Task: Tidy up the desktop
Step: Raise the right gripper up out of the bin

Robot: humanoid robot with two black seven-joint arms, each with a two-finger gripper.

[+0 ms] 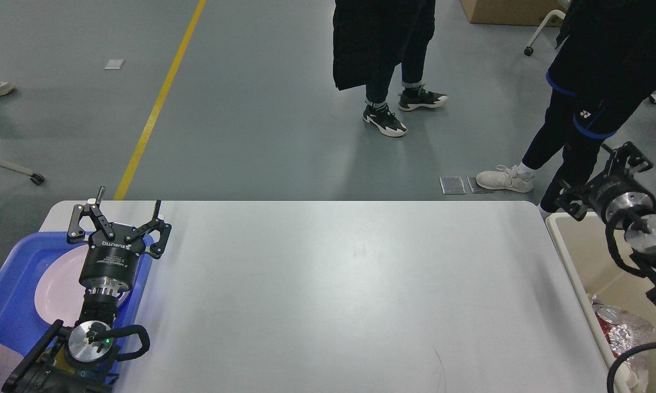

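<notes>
Mostly smooth plastic and matt black metal around my white desktop (pixel 328 295).

Desktop looks smooth, faintly glossy laminate with soft glare and a few scuffs. On its left end, blue tray (pixel 11 305) is shiny plastic; pale pink plate (pixel 60 289) in it smooth, satin. My left gripper (pixel 127 210) above that end is matt black, with a brushed silver metal ring behind. Just off the desktop's right end, beige bin (pixel 590 240) is smooth matt plastic, crinkled shiny foil wrapper (pixel 622 327) inside. My right gripper (pixel 601 180) there is matt black, bare polished metal discs on the wrist. Beyond the desktop, grey floor (pixel 251 109) is smooth, slightly reflective.
</notes>
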